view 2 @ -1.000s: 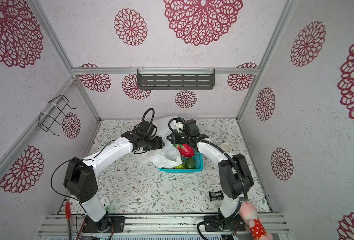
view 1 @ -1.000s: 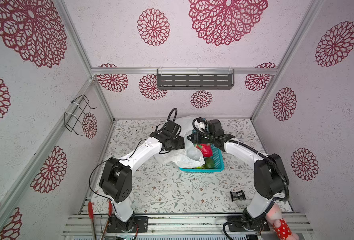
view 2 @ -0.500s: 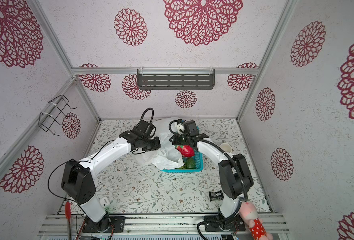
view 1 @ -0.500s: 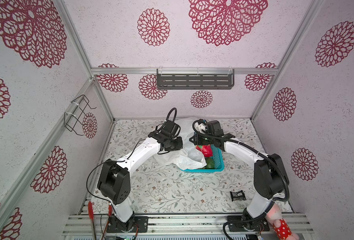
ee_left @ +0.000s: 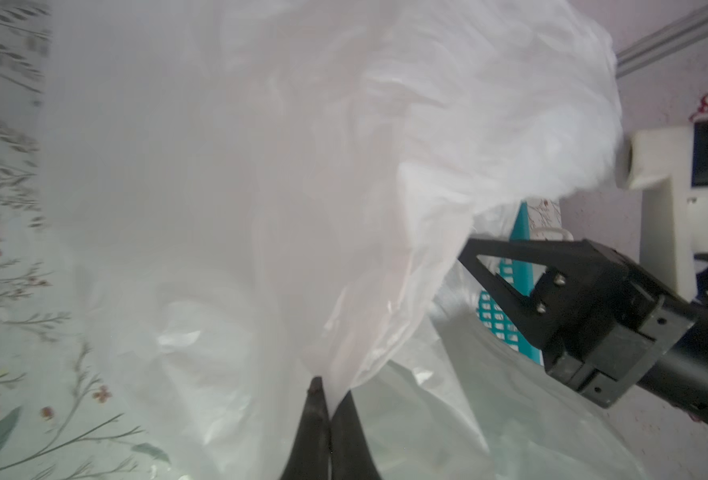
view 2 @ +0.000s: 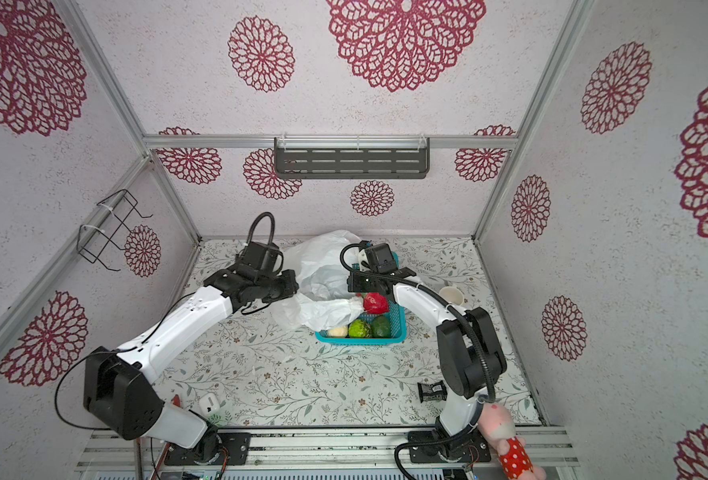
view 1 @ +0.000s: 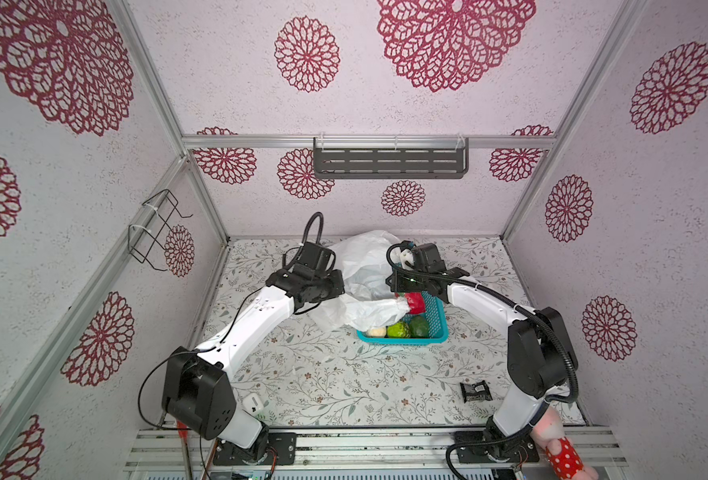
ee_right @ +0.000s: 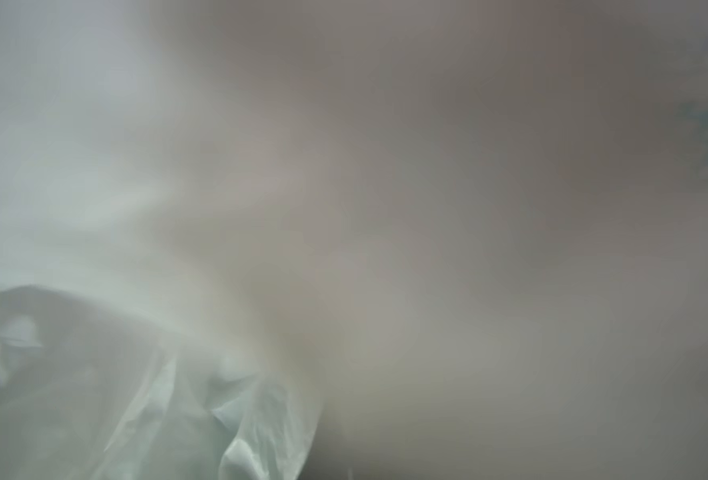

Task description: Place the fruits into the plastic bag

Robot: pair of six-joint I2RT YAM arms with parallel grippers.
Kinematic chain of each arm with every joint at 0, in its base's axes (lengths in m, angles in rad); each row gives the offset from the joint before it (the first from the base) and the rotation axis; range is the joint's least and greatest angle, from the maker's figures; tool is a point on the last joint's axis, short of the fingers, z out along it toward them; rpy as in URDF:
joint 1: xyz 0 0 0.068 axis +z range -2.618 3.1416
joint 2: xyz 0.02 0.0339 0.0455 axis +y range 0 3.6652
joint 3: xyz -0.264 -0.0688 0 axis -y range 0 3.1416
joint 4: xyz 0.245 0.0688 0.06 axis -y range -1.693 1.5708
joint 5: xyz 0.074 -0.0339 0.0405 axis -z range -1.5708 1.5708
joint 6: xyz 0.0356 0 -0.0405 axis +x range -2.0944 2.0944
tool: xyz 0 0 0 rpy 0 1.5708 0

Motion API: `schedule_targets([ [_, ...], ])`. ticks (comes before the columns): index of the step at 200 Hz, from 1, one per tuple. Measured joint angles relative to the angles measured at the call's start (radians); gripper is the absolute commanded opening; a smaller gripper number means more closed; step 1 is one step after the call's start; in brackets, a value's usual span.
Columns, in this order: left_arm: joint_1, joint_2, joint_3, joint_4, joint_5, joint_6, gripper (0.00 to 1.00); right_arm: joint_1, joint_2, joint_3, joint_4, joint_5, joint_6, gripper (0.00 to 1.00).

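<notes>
Two end effectors are closed on the bag [view 1: 364,270], which is bunched at the back of the counter [view 1: 323,382] between both arms. The left end effector [ee_left: 329,388] is seen in its wrist view with its jaws pressed together on a thin edge of the film. The right end effector [ee_left: 466,249] is also closed; its tip is buried in a fold of the bag, and the film is drawn from there across to the left one. The right wrist view is filled with blurred film, so nothing more can be told from it. Four fruits are seen in the teal basket [view 1: 438,322], just right of the bag: a red one [view 1: 416,302] at the back, touched by a lobe of the bag draped over the basket's left rim, and a pale one [view 1: 377,331], a bright green one [view 1: 398,330] and a dark green one [view 1: 419,326] in a row at the front. No fruit is seen inside the bag. A black packet [view 1: 475,391] is lying well apart, near the right arm's base, and a cup [view 2: 452,296] is standing behind the right arm.
</notes>
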Motion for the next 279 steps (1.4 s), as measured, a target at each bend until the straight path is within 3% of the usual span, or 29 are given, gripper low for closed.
schedule_targets([
  [36, 0.144, -0.19, -0.109, 0.014, 0.038, 0.005, 0.0, -0.008, 0.0, -0.013, -0.027, 0.031, 0.009, 0.0],
  [70, 0.167, -0.238, -0.118, 0.019, 0.084, 0.013, 0.0, -0.01, 0.0, -0.012, -0.027, 0.018, 0.006, 0.0],
  [74, 0.167, -0.235, -0.118, 0.02, 0.089, 0.013, 0.0, -0.01, 0.0, -0.012, -0.026, 0.011, 0.005, 0.06],
  [83, 0.166, -0.229, -0.118, 0.022, 0.1, 0.009, 0.0, -0.01, -0.003, -0.013, -0.024, -0.011, 0.0, 0.32],
  [93, 0.16, -0.219, -0.118, 0.024, 0.103, -0.001, 0.0, -0.011, -0.013, -0.015, -0.024, -0.037, -0.004, 0.49],
  [129, 0.119, -0.176, -0.11, 0.031, 0.072, -0.04, 0.0, -0.035, -0.146, -0.058, -0.02, -0.111, -0.02, 0.82],
  [167, 0.101, -0.155, -0.09, 0.031, 0.006, -0.101, 0.0, -0.15, -0.339, -0.113, -0.007, -0.143, -0.002, 0.82],
  [191, 0.101, -0.155, -0.076, 0.03, -0.034, -0.138, 0.0, -0.18, -0.37, -0.127, -0.05, -0.121, -0.004, 0.79],
  [251, 0.101, -0.146, -0.032, 0.03, -0.059, -0.188, 0.0, -0.003, -0.243, -0.156, -0.253, -0.056, -0.053, 0.76],
  [279, 0.101, -0.133, -0.029, 0.029, -0.059, -0.195, 0.0, 0.024, -0.148, -0.156, -0.305, -0.036, -0.069, 0.77],
])
